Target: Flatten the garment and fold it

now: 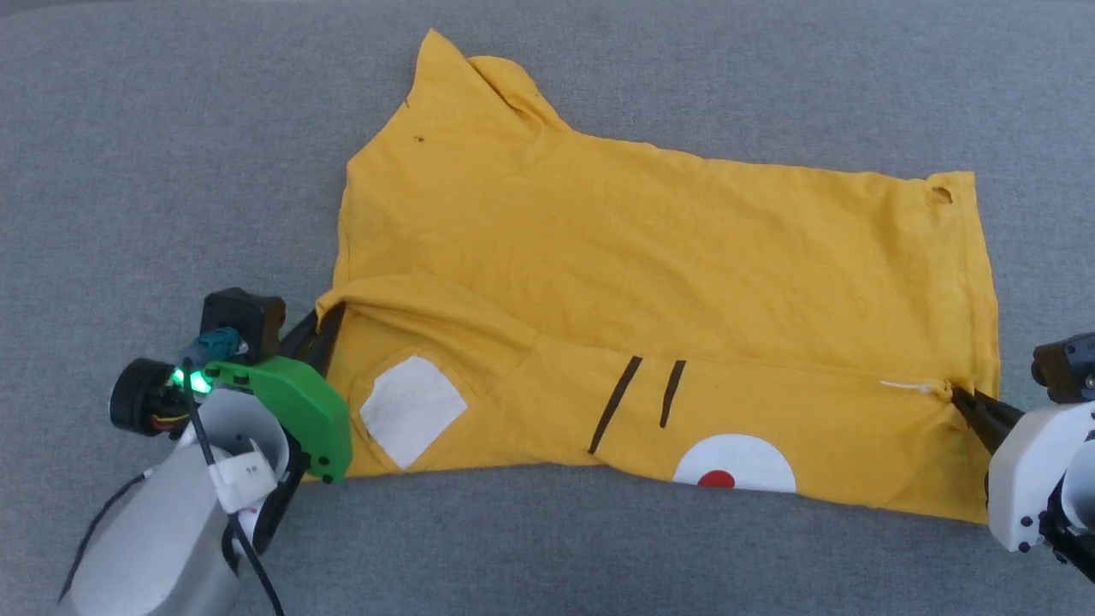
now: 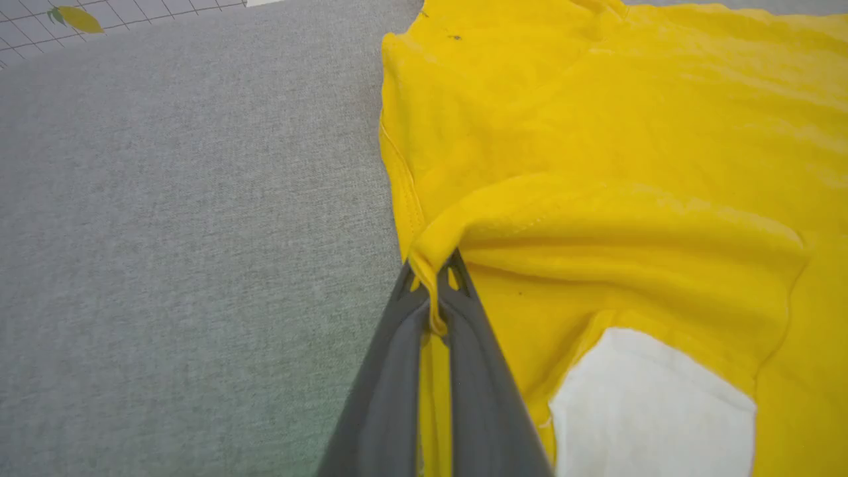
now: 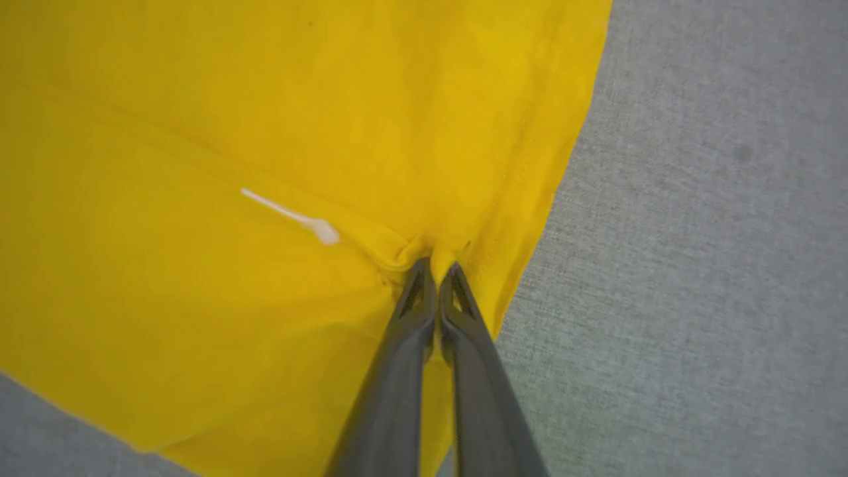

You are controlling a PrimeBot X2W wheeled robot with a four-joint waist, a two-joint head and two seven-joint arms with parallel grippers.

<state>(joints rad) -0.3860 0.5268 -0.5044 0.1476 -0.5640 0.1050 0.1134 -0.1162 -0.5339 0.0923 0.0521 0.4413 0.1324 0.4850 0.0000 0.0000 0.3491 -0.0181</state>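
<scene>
Shirt (image 1: 650, 257) on bench (image 1: 128, 128), spanning between jaws. Left gripper (image 2: 434, 271) clamped on shoulder fold, right gripper (image 3: 436, 268) on hem fold. Soft, light cotton (likely creases easily): hold seamed edges.

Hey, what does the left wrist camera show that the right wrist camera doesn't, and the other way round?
Left wrist view: the left gripper shut on a rolled edge of the garment, a white patch, a grid-patterned cover with a lemon print in the top corner. Right wrist view: the right gripper shut on a bunched edge, a thin white streak beside it. Both: yellow cloth lying on the grey surface.
</scene>
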